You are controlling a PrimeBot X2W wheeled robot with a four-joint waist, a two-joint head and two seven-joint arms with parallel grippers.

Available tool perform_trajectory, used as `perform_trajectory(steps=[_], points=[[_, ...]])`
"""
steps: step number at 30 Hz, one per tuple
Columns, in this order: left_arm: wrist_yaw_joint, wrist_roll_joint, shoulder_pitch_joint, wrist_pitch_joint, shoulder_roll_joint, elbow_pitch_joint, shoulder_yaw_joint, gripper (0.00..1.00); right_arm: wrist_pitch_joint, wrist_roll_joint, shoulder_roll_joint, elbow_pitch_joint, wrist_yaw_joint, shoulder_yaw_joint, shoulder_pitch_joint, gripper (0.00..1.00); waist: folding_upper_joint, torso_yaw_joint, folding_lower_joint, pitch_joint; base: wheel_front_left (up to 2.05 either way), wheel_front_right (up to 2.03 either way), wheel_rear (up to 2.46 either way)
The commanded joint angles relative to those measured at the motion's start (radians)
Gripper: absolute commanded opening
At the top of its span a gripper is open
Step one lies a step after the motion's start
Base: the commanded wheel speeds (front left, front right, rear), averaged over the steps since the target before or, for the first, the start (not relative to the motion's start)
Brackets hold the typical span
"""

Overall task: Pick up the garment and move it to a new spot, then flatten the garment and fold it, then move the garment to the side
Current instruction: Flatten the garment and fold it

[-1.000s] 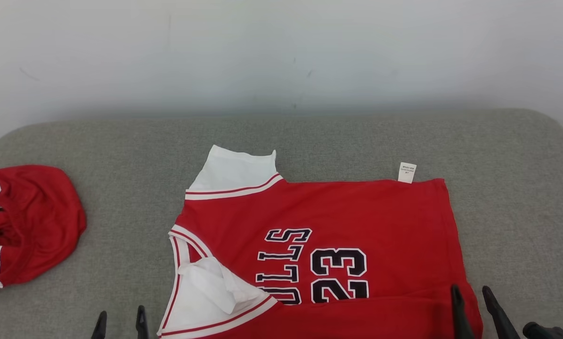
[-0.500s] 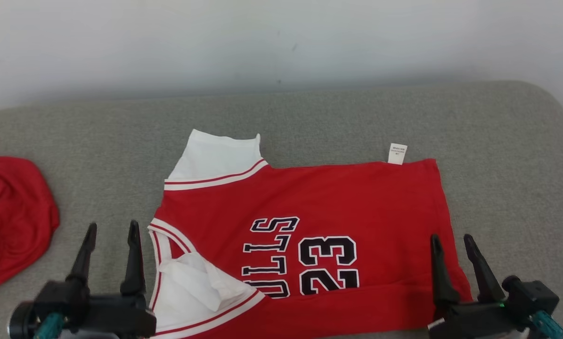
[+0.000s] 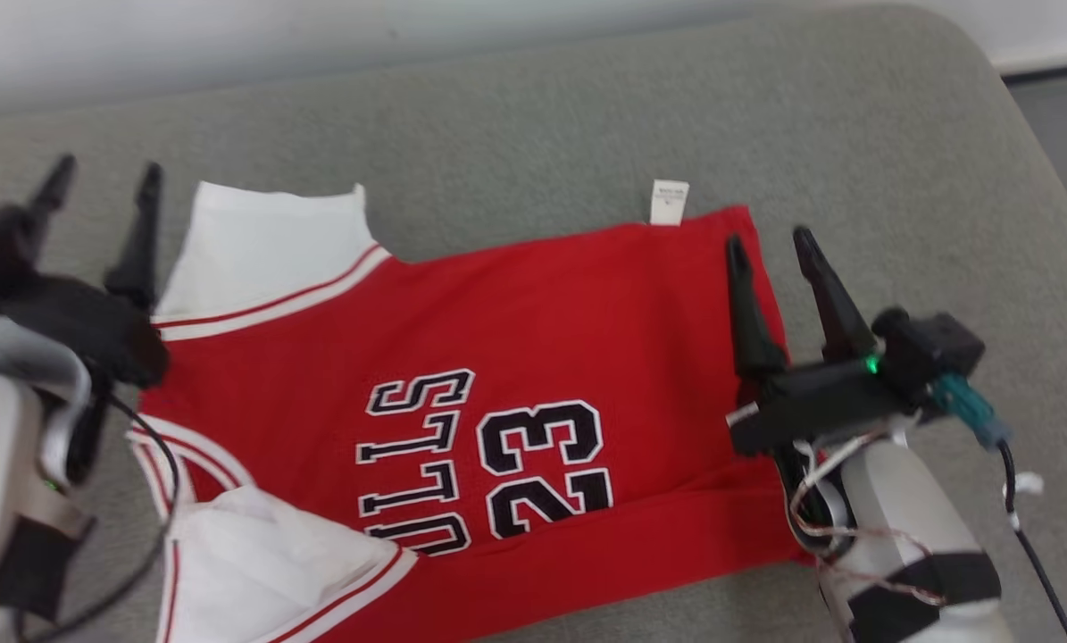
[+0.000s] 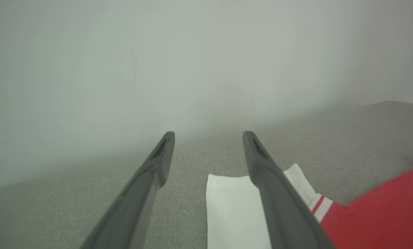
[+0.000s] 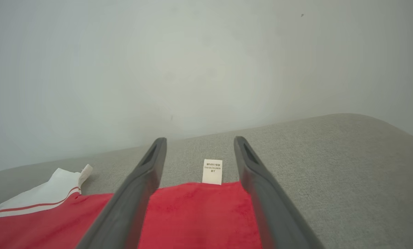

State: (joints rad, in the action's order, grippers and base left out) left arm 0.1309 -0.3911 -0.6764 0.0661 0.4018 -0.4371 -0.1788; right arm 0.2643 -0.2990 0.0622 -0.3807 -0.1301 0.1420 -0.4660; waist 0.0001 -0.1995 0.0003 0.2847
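The garment (image 3: 533,348) is a red jersey with white sleeves and black "BULLS 23" lettering, lying spread on the grey cushion (image 3: 854,134). Its far white sleeve (image 4: 234,211) and a white care tag (image 5: 212,171) lie along the far edge. My left gripper (image 3: 100,183) is open, hovering just left of that white sleeve with nothing between its fingers. My right gripper (image 3: 770,241) is open above the jersey's far right hem corner, by the tag. In the right wrist view the red hem (image 5: 196,214) lies between and under the fingers (image 5: 133,193).
A pale wall (image 3: 319,45) runs behind the cushion. The cushion's rounded right edge drops to a dark floor strip (image 3: 1060,98) at the far right. Bare grey fabric lies beyond and to the right of the jersey.
The head camera has tilted down and shifted. Both arms have reached forward from the near edge to the jersey's far side. The red bundle seen at the left earlier is out of frame now.
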Motion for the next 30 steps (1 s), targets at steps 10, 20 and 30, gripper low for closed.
perform_trajectory(steps=[10,20,30], points=[[-0.001,-0.098,-0.201,-0.137,0.103,-0.194,-0.096,1.0,0.002,-0.04,-0.012,-0.046,-0.002,0.054,-0.15,1.0,-0.0001,-0.171,-0.0003,0.163,0.0,0.0,0.0],[-0.019,-0.091,-0.224,-0.098,0.132,-0.372,-0.102,1.0,0.002,-0.039,-0.013,-0.054,-0.002,0.055,-0.125,1.0,-0.0001,-0.191,-0.0003,0.157,0.0,0.0,0.0],[-0.004,-0.194,-0.268,-0.083,0.069,-0.445,-0.079,0.0,0.002,-0.018,-0.013,-0.09,-0.002,0.054,-0.154,1.0,-0.0001,-0.164,-0.0003,0.164,0.0,0.0,0.0]])
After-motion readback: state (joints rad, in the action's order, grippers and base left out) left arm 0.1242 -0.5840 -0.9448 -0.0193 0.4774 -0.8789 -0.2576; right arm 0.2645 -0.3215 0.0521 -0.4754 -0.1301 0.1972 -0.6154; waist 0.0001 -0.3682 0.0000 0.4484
